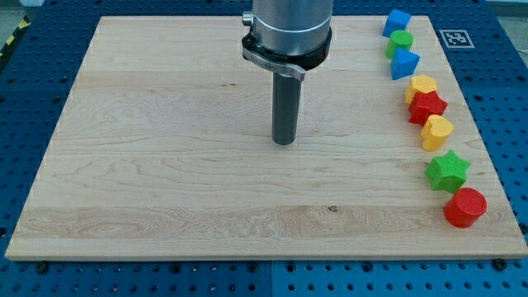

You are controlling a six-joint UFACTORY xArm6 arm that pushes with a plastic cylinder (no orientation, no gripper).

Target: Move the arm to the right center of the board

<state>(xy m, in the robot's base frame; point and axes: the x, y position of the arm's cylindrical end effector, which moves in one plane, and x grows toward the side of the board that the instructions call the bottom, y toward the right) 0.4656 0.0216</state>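
My tip (284,142) rests on the wooden board (165,165) near its middle, slightly toward the view's top. All the blocks stand in a column along the board's right edge, well to the right of the tip. From top to bottom: a blue cube (397,22), a green cylinder (400,42), a blue triangular block (404,63), a yellow hexagonal block (421,87), a red star (427,106), a yellow heart (436,131), a green star (447,171) and a red cylinder (465,207). The tip touches none of them.
The board lies on a blue perforated table (503,99). A black and white marker tag (455,38) sits just off the board's top right corner. The arm's grey body (290,29) hangs over the board's top middle.
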